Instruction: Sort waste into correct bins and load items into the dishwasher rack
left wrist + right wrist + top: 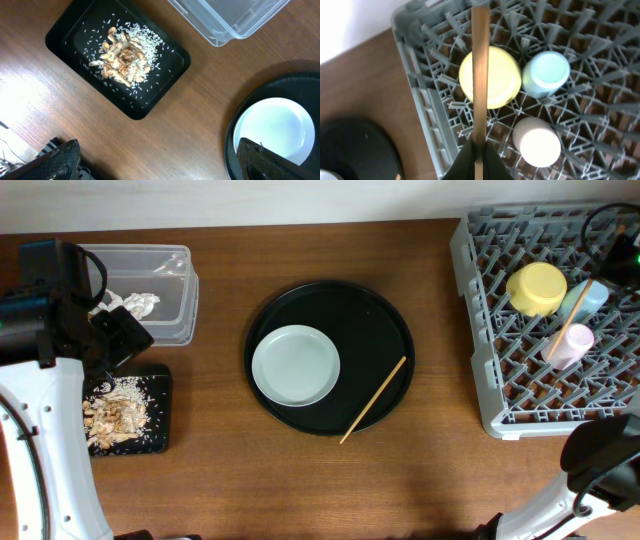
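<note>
My right gripper (479,154) is shut on a wooden chopstick (480,75) and holds it above the grey dishwasher rack (478,330); the chopstick also shows in the overhead view (568,332). In the rack stand the yellow bowl (537,287), the light blue cup (590,297) and the pink cup (575,345), all upside down. The second chopstick (375,398) and the grey-green plate (295,366) lie on the round black tray (385,315). My left gripper (160,165) is open and empty, high over the table between the flat black tray (165,95) and the plate (272,125).
The flat black tray (162,380) holds food scraps (118,412) and rice grains. The clear tub (182,265) behind it holds the crumpled white napkin (135,304). I see no gold-brown wrapper. The rack fills the right end of the table.
</note>
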Robot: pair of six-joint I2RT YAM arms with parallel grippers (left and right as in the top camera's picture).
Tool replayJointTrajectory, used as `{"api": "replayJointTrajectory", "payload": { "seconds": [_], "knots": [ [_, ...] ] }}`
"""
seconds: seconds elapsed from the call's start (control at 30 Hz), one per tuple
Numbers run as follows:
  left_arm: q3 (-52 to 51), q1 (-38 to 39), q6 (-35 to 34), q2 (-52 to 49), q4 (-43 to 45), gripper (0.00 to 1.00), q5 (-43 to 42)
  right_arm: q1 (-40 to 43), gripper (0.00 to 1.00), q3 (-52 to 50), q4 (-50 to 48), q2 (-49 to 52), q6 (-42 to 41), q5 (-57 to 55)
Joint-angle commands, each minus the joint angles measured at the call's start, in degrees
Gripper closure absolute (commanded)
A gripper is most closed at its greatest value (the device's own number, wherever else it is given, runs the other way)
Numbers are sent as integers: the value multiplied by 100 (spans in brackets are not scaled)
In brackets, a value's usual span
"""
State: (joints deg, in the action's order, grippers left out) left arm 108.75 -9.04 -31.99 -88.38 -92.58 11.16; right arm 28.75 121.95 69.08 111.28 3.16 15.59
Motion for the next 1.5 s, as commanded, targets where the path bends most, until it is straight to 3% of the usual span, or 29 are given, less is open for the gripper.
{"api": "replayJointTrajectory", "payload": {
  "seconds": [0.0, 0.2, 0.47, 0.6, 0.77, 0.93, 1.07, 1.2, 1.3, 1.47],
  "knots": [
    [33, -20, 11, 59, -9, 1, 24, -103, 96, -332, -197, -17, 1362, 693],
    [33, -20, 11, 59, -9, 1, 24, -385, 96, -793, -442, 85, 2009, 852],
    [33, -20, 11, 59, -9, 1, 26, -901, 94, -798, -525, 435, 2020, 1182],
    [33, -20, 11, 59, -9, 1, 26, -1067, 84, -796, -546, 509, 2017, 1113],
    [33, -20, 11, 59, -9, 1, 26, -1113, 49, -796, -492, 619, 1934, 1038],
    [33, -20, 11, 59, -9, 1, 26, -1113, 45, -789, -415, 573, 1620, 1659],
    [33, -20, 11, 59, -9, 1, 26, -1137, 45, -785, -243, 389, 1580, 3283],
    [33, -20, 11, 59, -9, 1, 26, -1303, 50, -785, 122, 173, 448, 3842],
    [33, -20, 11, 59, -9, 1, 26, -1696, 57, -785, 695, 68, 328, 3488],
    [33, -20, 11, 59, -9, 1, 26, -2756, 57, -785, 1117, 57, -1532, 706]
  ]
}}
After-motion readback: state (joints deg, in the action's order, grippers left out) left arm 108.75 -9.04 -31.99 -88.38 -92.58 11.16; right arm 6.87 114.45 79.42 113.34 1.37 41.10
